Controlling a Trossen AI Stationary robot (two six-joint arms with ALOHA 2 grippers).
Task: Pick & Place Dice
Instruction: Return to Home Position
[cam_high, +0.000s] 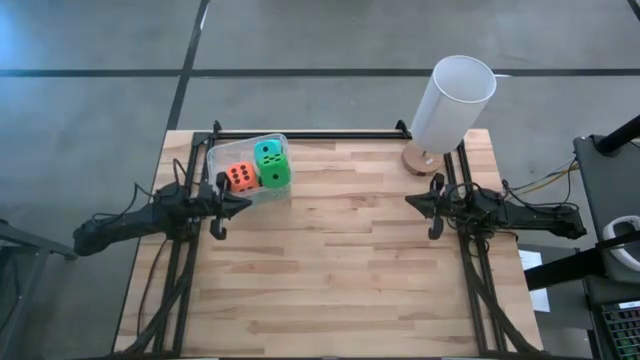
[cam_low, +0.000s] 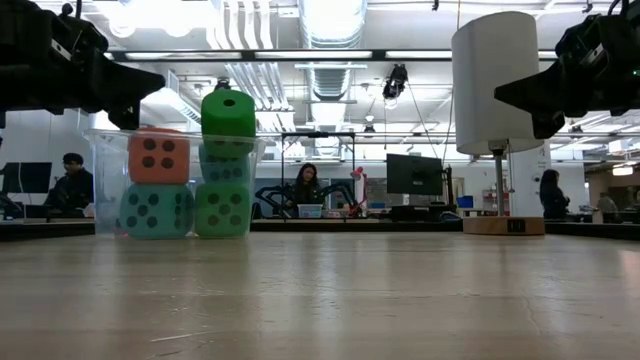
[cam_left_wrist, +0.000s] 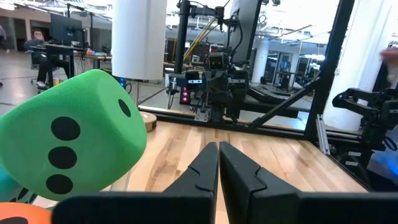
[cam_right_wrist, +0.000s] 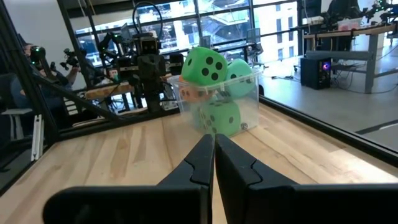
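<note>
Dice piled in clear tub, job looks done; I keep left gripper and right gripper pinched empty, clear for homing.

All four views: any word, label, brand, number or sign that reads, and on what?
No text can be read anywhere.
The dice bear only black pips.
A dark mark on the wooden base of the white cylinder is too small to read.
The background screen shows nothing legible.

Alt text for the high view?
A clear tub at the wooden table's back-left holds an orange die beside a green die. The left arm and right arm rest at opposite sides; a white cylinder stands back-right.
</note>
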